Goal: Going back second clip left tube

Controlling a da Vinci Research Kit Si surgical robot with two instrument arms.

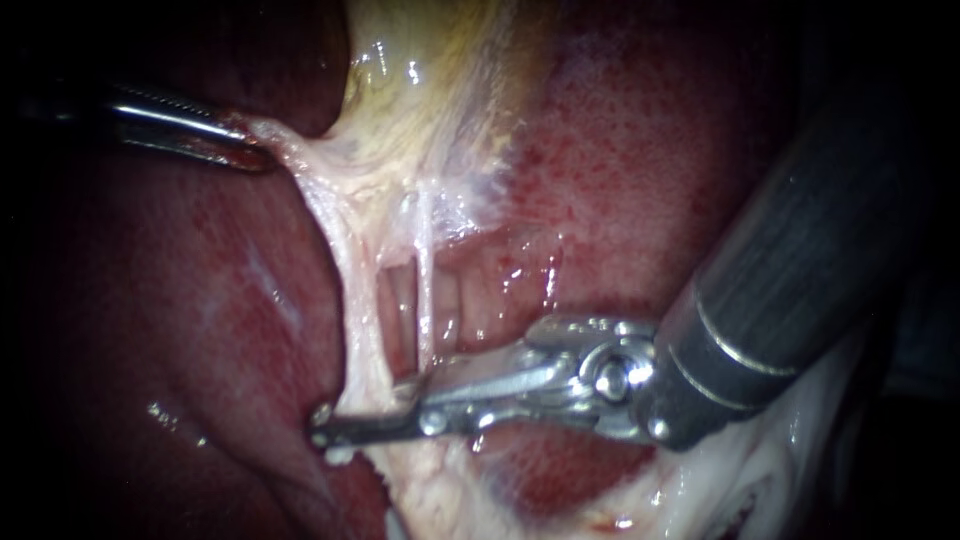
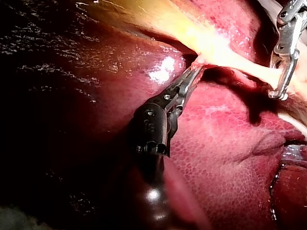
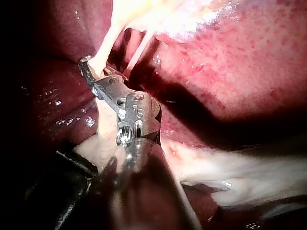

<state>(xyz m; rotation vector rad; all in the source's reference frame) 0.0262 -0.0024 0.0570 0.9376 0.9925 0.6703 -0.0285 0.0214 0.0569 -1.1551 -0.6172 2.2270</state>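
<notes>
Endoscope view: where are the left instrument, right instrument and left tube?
left instrument [image 1: 245, 148]: endoscope view, jaw tips, shut on pale tissue.
right instrument [image 1: 372, 420]: endoscope view, metal tip.
left tube [image 1: 358, 310]: endoscope view, middle stretch.

liver [image 1: 620, 150]: wet, glossy, finely speckled surface | pale tissue [image 1: 400, 170]: slick, stringy, thin shiny film | left instrument [image 1: 245, 148]: polished metal, jaws ridged on the inside | right instrument [image 1: 365, 415]: bright bare metal jaws and hinge; shaft dark, matt, finely grained, thin pale rings
</notes>
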